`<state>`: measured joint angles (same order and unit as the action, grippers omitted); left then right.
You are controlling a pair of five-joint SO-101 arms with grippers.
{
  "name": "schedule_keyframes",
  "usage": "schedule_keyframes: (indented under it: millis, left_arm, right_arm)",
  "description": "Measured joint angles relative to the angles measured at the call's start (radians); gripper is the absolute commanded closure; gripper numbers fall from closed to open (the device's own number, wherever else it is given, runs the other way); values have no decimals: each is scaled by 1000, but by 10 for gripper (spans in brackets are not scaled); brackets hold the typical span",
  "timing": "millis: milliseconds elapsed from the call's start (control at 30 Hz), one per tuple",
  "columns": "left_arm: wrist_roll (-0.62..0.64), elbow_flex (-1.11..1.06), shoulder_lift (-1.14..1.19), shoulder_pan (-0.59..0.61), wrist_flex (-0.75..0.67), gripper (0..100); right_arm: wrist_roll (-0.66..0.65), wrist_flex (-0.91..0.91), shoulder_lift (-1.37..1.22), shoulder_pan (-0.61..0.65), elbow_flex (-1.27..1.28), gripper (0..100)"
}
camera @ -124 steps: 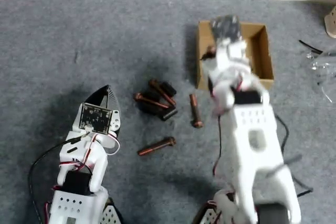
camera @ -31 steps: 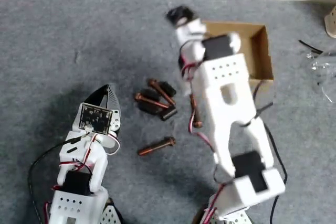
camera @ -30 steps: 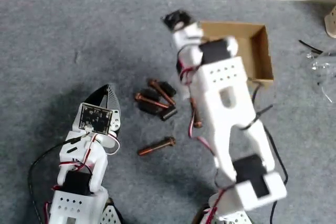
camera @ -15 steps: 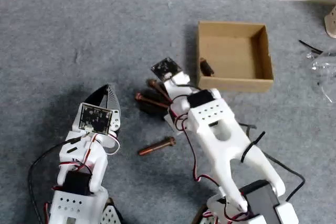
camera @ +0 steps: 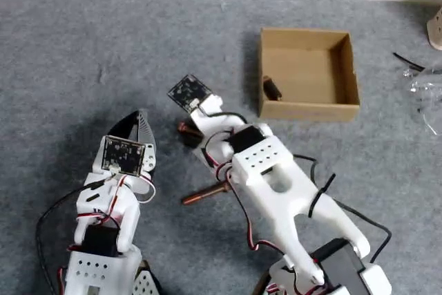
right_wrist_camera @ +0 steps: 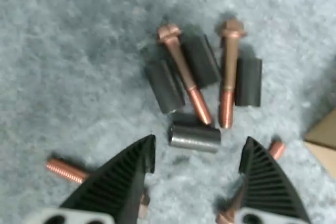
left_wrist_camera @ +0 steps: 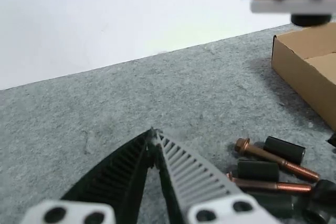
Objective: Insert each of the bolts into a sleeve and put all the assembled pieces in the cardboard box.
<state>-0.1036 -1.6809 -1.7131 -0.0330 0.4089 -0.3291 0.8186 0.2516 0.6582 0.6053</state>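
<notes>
High overhead; wrist cameras low, close, sharing bolts (right_wrist_camera: 185,76).

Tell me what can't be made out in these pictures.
High view: the right arm covers most of the bolt and sleeve pile.
High view: the piece in the cardboard box is too small to judge assembled.
Right wrist view: the right gripper hides part of one bolt and of another; the edge crops the box.

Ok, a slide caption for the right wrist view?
Open right gripper hovering over loose copper bolts and dark sleeves on grey carpet.
</notes>
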Motion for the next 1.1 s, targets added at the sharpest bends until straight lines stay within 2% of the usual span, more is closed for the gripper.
schedule_keyframes:
  millis: [200,400,633,800,1100]
  left_arm:
    - [0,0,0,5,0,993]
    - [0,0,0,5,0,993]
    - [0,0,0,5,0,993]
    - [0,0,0,5,0,993]
    - [0,0,0,5,0,993]
  right_arm:
    - [-89,-21,-15,2,-2,764]
    - [-112,-21,-181,3,-52,764]
    - [-292,-21,-287,3,-95,764]
    - [-377,-18,-316,-48,-103,764]
    - [-405,-17,-446,-121,-196,764]
